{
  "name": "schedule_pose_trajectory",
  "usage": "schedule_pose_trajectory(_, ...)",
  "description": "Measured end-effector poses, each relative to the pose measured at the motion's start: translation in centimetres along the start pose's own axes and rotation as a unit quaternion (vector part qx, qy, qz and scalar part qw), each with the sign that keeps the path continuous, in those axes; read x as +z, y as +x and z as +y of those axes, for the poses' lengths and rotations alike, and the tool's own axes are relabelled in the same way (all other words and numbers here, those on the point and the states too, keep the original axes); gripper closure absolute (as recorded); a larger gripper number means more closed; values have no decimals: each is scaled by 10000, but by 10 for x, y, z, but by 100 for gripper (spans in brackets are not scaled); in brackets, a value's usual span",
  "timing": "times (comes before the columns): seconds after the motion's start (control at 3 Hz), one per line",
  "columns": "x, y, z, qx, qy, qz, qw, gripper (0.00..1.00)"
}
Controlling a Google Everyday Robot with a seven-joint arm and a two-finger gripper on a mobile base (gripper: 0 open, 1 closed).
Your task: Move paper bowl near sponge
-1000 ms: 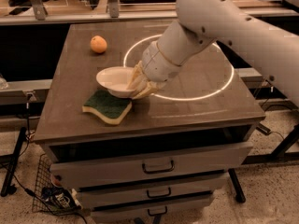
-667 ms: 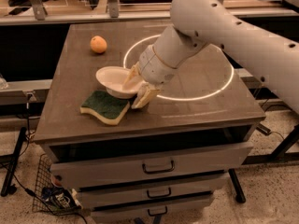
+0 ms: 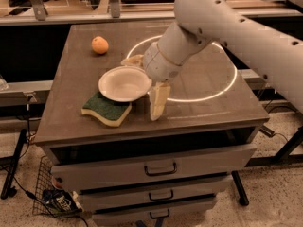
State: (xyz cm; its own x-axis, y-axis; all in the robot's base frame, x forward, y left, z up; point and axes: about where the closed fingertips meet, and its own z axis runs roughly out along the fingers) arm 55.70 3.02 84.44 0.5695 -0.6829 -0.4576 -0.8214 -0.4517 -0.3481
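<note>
The off-white paper bowl (image 3: pixel 124 84) sits upright on the table top, its front rim overlapping the back edge of the sponge (image 3: pixel 106 109). The sponge lies flat near the front left of the table, green side up, with its yellow base showing at the front. My gripper (image 3: pixel 140 90) is at the bowl's right rim, and the white arm reaches in from the upper right. The gripper is open wide. One finger (image 3: pixel 158 102) points down in front of the bowl and the other (image 3: pixel 132 60) shows behind it. The bowl lies beside the jaws and is not pinched.
A small orange fruit (image 3: pixel 99 45) lies at the back left of the dark table top (image 3: pixel 203 108). A white circle is marked on the table's right half. Drawers (image 3: pixel 161 168) are below the front edge. A wire basket (image 3: pixel 52 197) stands on the floor at left.
The fingers have spread apart and let go of the bowl's rim. The bowl now sits flatter, resting against the sponge, and the arm has shifted slightly right.
</note>
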Motion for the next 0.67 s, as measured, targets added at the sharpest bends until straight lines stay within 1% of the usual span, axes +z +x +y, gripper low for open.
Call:
schedule_pose_trajectory(0.33, -41, 24, -19, 412, 233, 148, 9988, 0)
schedule_pose_trajectory(0.67, -99, 57, -35, 1040, 533, 236, 9929, 0)
